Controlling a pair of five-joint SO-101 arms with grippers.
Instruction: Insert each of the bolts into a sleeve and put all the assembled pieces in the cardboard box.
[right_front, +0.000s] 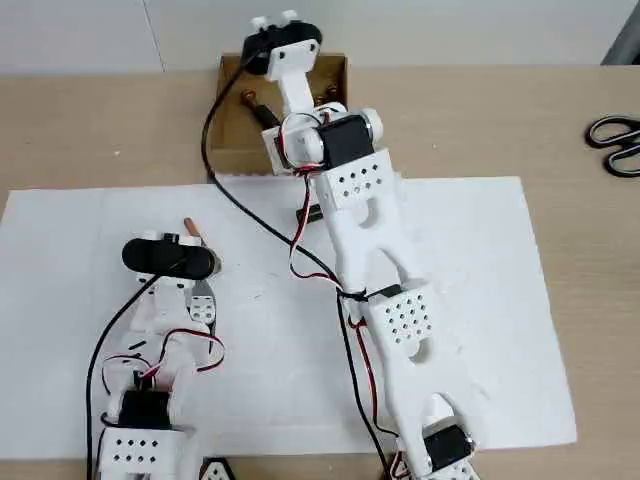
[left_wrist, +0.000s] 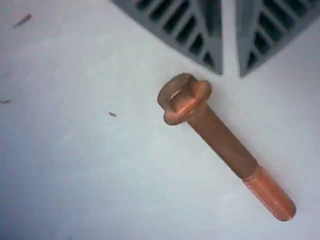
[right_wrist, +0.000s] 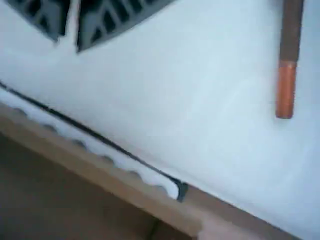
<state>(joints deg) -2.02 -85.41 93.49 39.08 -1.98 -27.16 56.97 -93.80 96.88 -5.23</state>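
A copper bolt with a flanged head lies bare on the white paper, just off the tips of my left gripper. That gripper's jaws stand close together with nothing between them. From above, one end of the bolt pokes out past the left arm's black wrist. My right gripper hangs shut and empty over the paper's far edge. A bare bolt lies on the paper near it, its copper thread showing. The cardboard box holds at least three pieces.
The right arm stretches across the paper to the box's front wall. Scissors lie on the wooden table at the far right. Black cables trail from both arms over the paper.
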